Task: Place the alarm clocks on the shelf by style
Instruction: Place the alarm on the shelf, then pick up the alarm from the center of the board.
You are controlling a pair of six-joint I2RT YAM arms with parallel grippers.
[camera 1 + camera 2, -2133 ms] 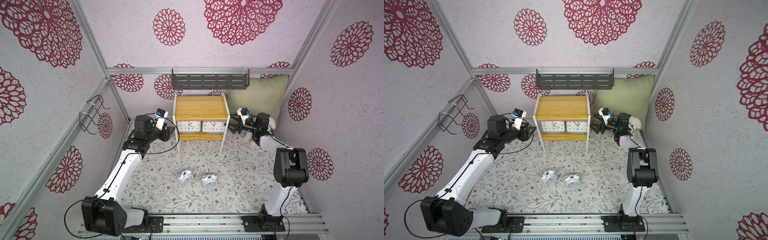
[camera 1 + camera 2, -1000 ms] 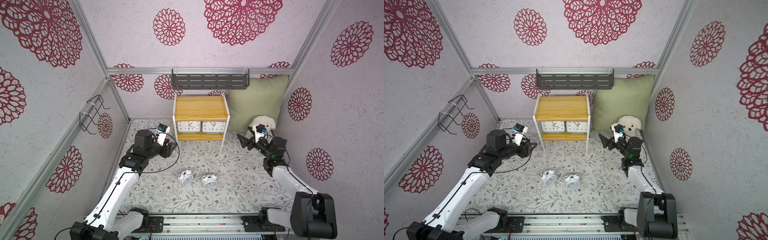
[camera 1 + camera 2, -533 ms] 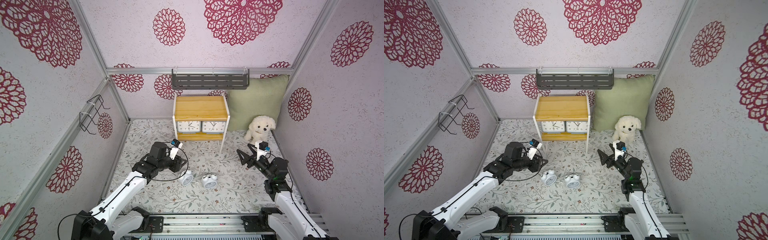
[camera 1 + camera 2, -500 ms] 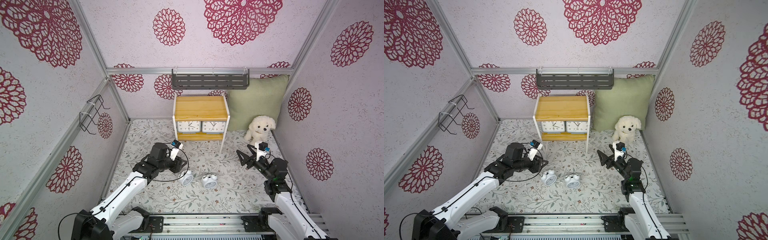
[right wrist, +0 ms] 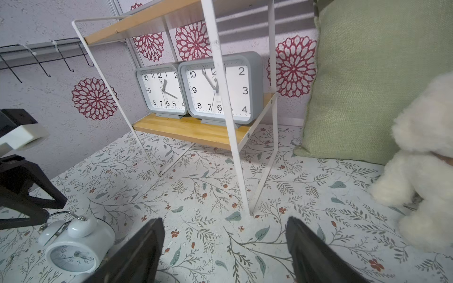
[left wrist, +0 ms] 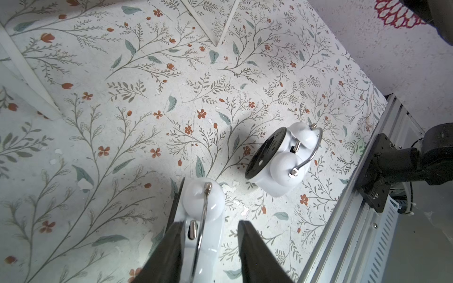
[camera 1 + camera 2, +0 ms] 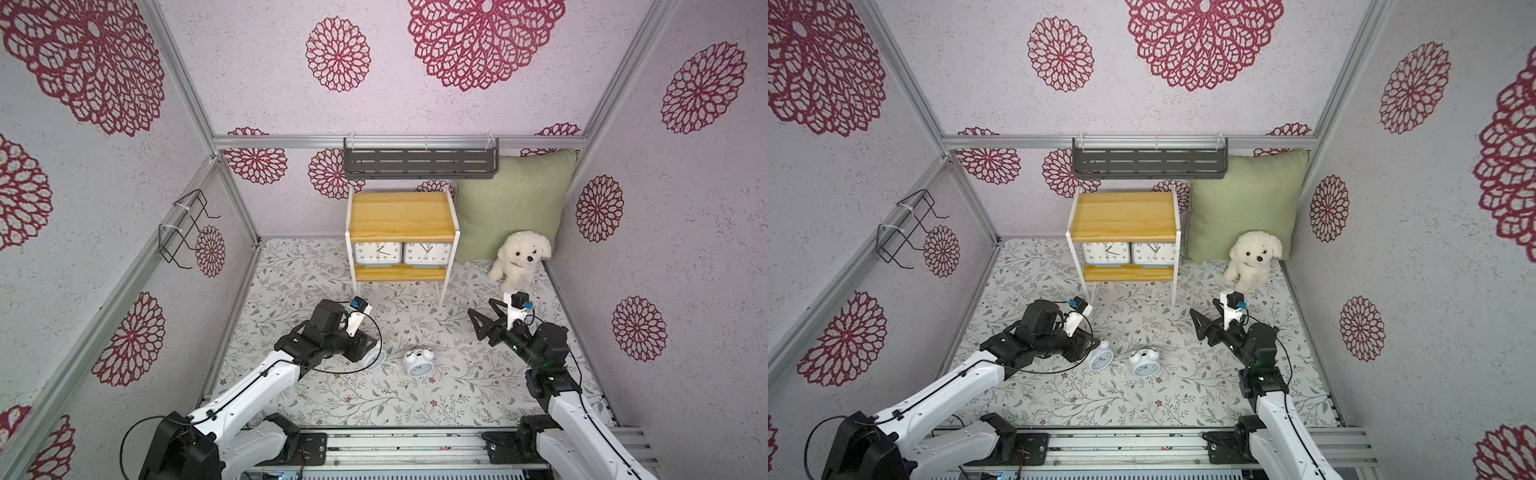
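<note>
Though near shelf [image 7: 401,216], plush dog [image 7: 519,259] apart.

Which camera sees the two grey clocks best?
The right wrist view: the grey clocks stand large on the shelf, numbers readable. In both top views they are small, tucked under its top board. The left wrist view misses them.

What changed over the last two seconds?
The left gripper and right gripper drew back from the shelf. The left came down over one twin-bell clock, jaws either side, not yet clamped; the right is open, empty. Unchanged: two grey clocks on the lower tier, the other twin-bell clock on the floor.
</note>
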